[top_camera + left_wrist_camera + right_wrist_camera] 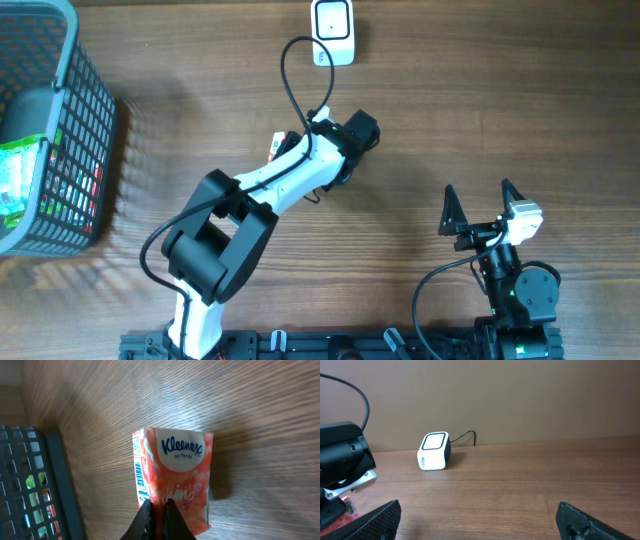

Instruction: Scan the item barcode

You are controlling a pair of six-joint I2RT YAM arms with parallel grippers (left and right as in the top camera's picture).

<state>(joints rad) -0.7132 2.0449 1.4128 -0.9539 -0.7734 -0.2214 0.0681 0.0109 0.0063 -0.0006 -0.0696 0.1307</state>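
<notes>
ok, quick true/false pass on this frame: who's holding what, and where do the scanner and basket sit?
1. The left gripper is shut on the tissue pack. True.
2. The right gripper holds the scanner. False: it is open and empty; the scanner stands apart at the far edge of the table.
3. The basket is on the right side. False: it is on the left side.
4. A barcode shows on the pack's side. True.
</notes>
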